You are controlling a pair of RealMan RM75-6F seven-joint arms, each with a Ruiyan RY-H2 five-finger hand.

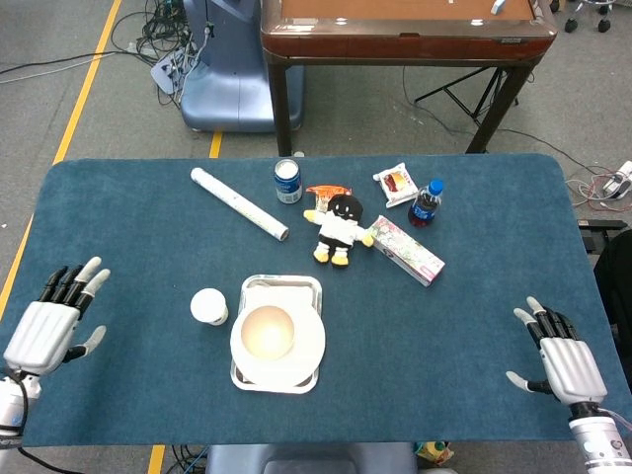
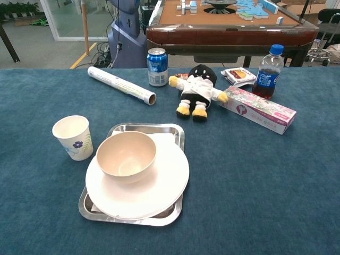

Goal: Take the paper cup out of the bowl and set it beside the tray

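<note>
The white paper cup (image 1: pixel 208 306) (image 2: pixel 73 137) stands upright on the blue table just left of the metal tray (image 1: pixel 309 285) (image 2: pixel 173 129). A beige bowl (image 1: pixel 268 331) (image 2: pixel 126 155) sits on a white plate (image 1: pixel 310 348) (image 2: pixel 164 183) in the tray, with nothing inside it. My left hand (image 1: pixel 49 323) hovers open near the table's left edge, well away from the cup. At the right front corner my right hand (image 1: pixel 555 359) is open too. Neither hand shows in the chest view.
Along the far side lie a paper roll (image 1: pixel 240 204) (image 2: pixel 122 85), a blue can (image 1: pixel 288 181) (image 2: pixel 157 67), a plush doll (image 1: pixel 340 228) (image 2: pixel 198 89), a pink box (image 1: pixel 407 250) (image 2: pixel 259 109), a snack packet (image 1: pixel 395 183) and a cola bottle (image 1: pixel 426 203) (image 2: pixel 267 66).
</note>
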